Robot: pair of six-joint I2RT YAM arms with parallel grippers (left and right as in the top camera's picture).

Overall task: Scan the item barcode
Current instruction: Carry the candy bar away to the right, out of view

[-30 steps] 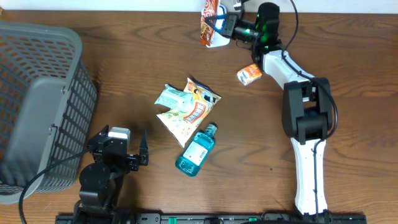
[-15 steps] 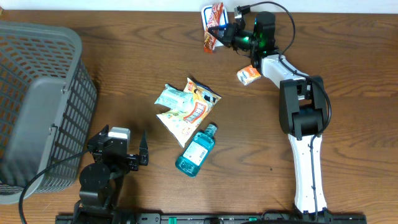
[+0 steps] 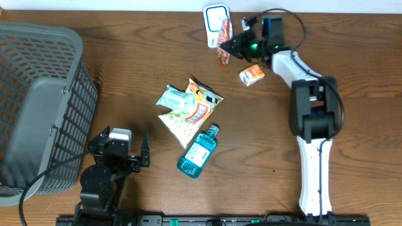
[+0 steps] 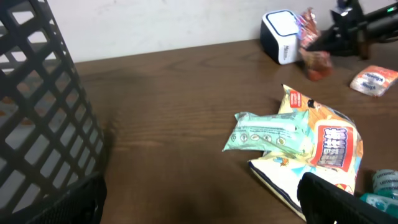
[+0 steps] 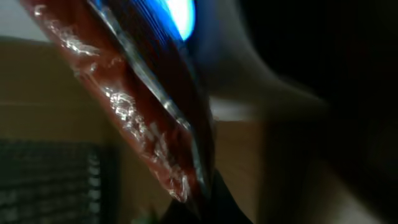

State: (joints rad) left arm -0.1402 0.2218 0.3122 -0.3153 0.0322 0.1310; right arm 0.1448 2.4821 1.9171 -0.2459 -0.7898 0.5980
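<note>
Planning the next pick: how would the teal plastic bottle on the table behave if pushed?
The teal plastic bottle lies on its side, so it may roll. Its smooth plastic probably slips. It looks liquid-filled, likely heavy.

The overhead camera looked straight down from well above, taking in the whole table (image 3: 125, 63) with the basket (image 3: 38, 94) at its left. The left wrist camera sat above the tabletop, and faced across it toward the far wall; it shared with the overhead view the basket's mesh, the snack packets (image 4: 298, 140) and the scanner (image 4: 281, 37). The right wrist camera was very close to the red packet (image 5: 143, 118), which crossed its blurred frame and also showed small in both other views
</note>
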